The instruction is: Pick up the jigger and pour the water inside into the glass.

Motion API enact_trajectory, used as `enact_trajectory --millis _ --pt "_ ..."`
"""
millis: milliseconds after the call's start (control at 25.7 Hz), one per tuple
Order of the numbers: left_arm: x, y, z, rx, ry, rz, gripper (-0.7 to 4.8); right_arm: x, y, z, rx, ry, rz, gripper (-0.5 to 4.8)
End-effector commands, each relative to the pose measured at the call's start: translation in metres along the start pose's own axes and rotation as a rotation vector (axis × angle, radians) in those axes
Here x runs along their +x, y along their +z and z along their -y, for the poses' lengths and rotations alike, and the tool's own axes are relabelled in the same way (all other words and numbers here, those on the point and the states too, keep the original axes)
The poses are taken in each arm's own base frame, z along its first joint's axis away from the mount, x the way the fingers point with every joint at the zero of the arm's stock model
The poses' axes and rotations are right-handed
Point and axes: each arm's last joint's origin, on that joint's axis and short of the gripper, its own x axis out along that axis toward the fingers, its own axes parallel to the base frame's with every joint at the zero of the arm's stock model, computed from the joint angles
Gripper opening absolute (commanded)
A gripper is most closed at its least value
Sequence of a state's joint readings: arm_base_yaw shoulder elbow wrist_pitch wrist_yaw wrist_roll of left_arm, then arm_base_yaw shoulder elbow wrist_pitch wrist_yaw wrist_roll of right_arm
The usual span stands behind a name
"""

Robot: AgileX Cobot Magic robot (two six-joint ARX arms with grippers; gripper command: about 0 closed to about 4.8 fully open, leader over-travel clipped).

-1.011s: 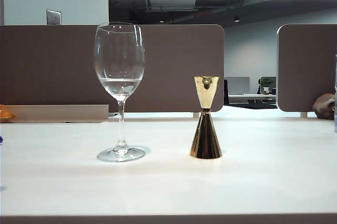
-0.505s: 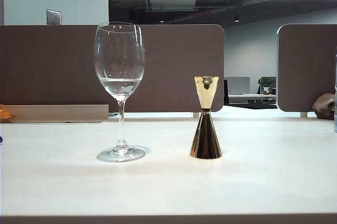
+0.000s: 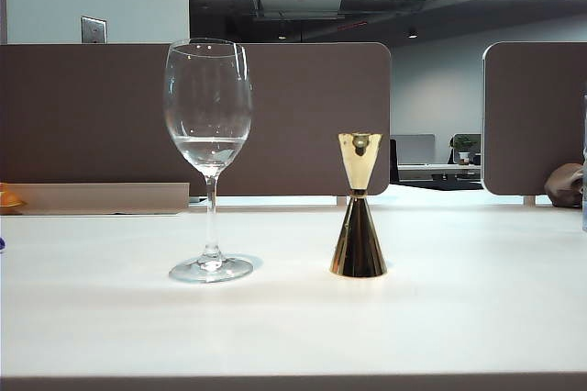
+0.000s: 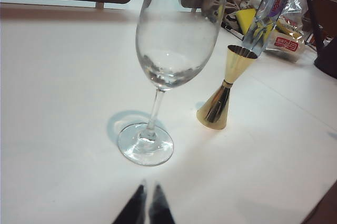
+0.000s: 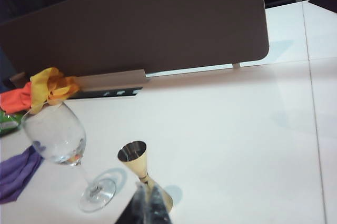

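On the white table (image 3: 477,318), upright and untouched: jigger (image 3: 358,207), long axis vertical, just right of the glass (image 3: 209,152), apart from it. Beyond the right gripper (image 5: 147,203), jaws shut, tips hovering nearest the jigger's base; left gripper (image 4: 146,205), also shut, facing the glass's foot; neither holding anything

Across the exterior views nothing has changed; glass (image 3: 208,157) and jigger (image 3: 358,206) sit unmoved.
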State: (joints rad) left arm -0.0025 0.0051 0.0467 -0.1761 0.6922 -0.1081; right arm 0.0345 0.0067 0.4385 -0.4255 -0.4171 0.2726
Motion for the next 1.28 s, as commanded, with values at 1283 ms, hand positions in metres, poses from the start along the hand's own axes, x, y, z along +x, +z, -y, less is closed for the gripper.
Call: enact_trajectory --millis 1283 --pt "0.000 0.001 0.000 0.012 -0.001 0.010 0.23 0.108 0.009 0.011 -0.260 0.084 -0.592 0.46"
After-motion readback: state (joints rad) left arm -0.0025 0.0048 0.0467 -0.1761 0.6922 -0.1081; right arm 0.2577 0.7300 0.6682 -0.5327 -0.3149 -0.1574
